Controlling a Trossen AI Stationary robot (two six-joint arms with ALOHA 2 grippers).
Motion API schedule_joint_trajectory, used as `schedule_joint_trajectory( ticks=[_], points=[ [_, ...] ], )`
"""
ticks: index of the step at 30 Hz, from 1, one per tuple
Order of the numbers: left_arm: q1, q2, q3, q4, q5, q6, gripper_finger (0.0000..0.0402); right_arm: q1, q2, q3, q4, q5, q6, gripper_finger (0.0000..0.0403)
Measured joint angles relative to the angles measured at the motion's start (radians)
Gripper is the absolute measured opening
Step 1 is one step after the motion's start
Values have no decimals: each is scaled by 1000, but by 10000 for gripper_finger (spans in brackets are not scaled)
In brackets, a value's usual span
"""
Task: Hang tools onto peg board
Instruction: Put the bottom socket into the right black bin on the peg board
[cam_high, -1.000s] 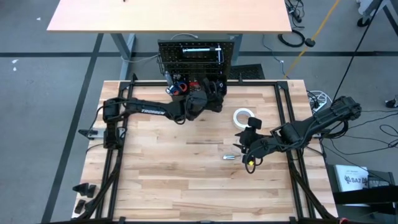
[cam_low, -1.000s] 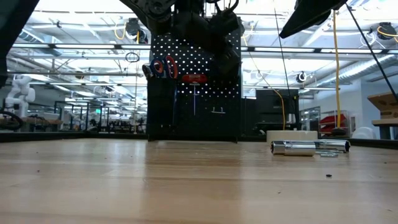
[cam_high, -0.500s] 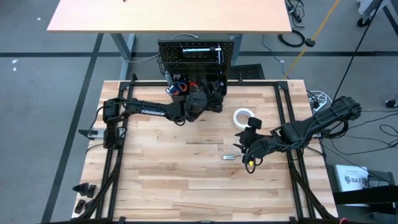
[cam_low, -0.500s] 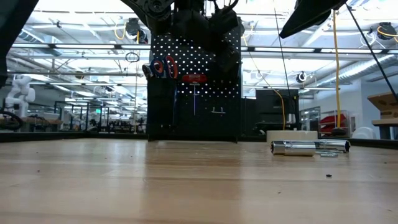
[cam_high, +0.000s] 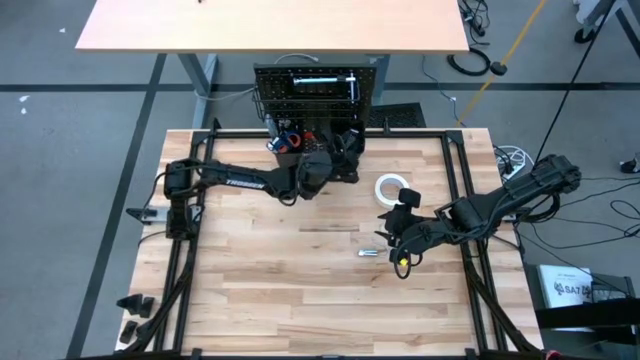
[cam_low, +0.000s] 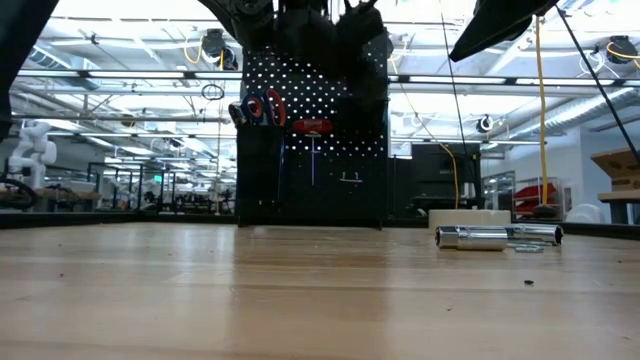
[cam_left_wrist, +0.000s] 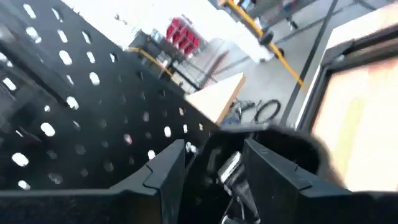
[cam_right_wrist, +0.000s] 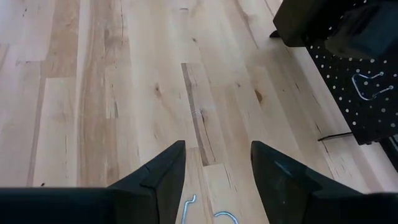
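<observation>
The black peg board (cam_high: 318, 90) stands upright at the table's far edge. Scissors (cam_low: 262, 108) and a red screwdriver (cam_low: 312, 127) hang on it. My left gripper (cam_left_wrist: 214, 165) is level at the board's upper right (cam_low: 350, 40). It is open, with its fingers at a black bin on the board; I see no touch. The white tape roll (cam_high: 392, 188) and the silver sockets (cam_high: 370, 253) lie flat on the table. My right gripper (cam_right_wrist: 216, 168) hovers open above the table near the sockets, with nothing between its fingers.
Small silver hooks (cam_right_wrist: 208, 211) lie on the wood just below my right gripper. A silver hook (cam_right_wrist: 370, 84) sticks out of the peg board's lower part. The table's near half (cam_high: 300, 300) is bare wood. Metal frame rails (cam_high: 465, 190) run along both table sides.
My left gripper has opened at the peg board's upper right and rolled a little, staying in place. The black bin stays on the board. My right arm has kept still.
</observation>
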Motion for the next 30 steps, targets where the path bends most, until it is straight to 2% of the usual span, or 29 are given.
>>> schedule_joint_trajectory(
  ticks=[5, 11, 13, 17, 20, 23, 25, 30],
  points=[
    [-68, -55, 0, 0, -5, 42, 164, 0, 0, 0, -1, -7, 1, 173],
    [-176, -131, 1, -150, -5, 7, 164, 0, 4, -19, 0, -17, 60, 173],
    [-213, -164, -6, -269, 6, -72, 164, 0, 4, -51, 7, -50, 74, 173],
    [-255, -219, -59, -466, 93, -287, 164, 0, 5, -141, 46, -145, 95, 173],
    [-267, -260, -145, -529, 213, -438, 164, 0, 5, -222, 135, -198, 116, 173],
    [-280, -288, -250, -482, 354, -533, 164, 0, 5, -284, 251, -255, 104, 173],
    [-289, -292, -317, -392, 408, -542, 164, 0, 5, -312, 307, -275, 85, 173],
    [-306, -292, -485, -11, 579, -569, 164, 0, 19, -340, 440, -276, 52, 173]
  ],
)
